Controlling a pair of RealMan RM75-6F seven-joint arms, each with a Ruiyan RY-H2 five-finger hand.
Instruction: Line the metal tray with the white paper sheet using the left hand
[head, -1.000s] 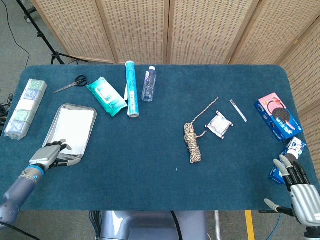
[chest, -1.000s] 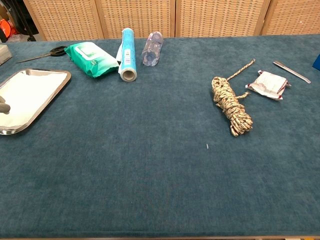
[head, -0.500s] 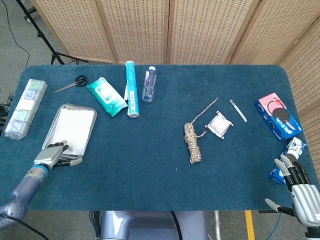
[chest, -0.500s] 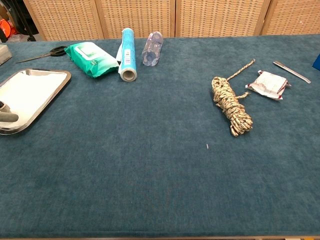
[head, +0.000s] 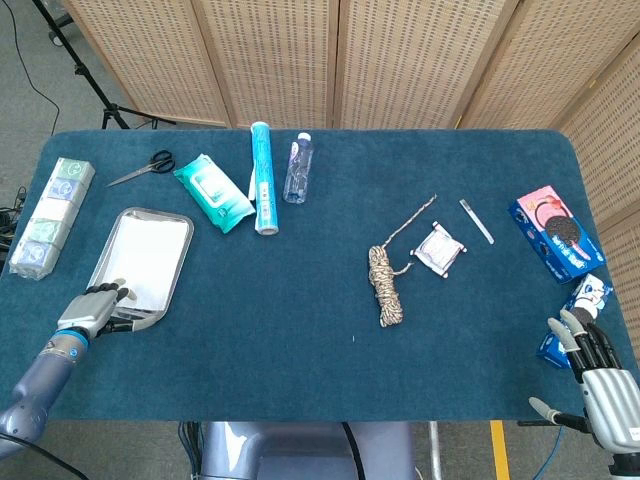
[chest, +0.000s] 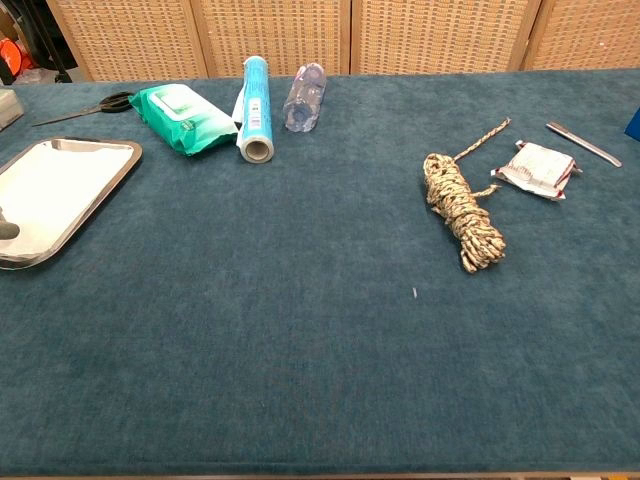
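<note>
My left hand sits at the near end of the shiny rectangular metal tray, its fingers loosely apart and reaching over the rim onto the white paper sheet that already lies flat inside. From the head view I judge the fingertips rest on the sheet, pinching nothing; the chest view catches only one dark fingertip at the frame's edge, so I cannot confirm how firmly they press.

The risk from here is dragging. If I pull my hand away with the fingertips bearing on the paper, the sheet could slide toward me, ride up over the near rim, or crease at that end. The tray itself looks light and sits on the blue cloth-covered table, so a sideways nudge might shift it toward the row of small boxed packs to its left.

My right hand hangs off the table's near right corner, empty, fingers spread, near the blue snack packet. It has no part to play here.
</note>
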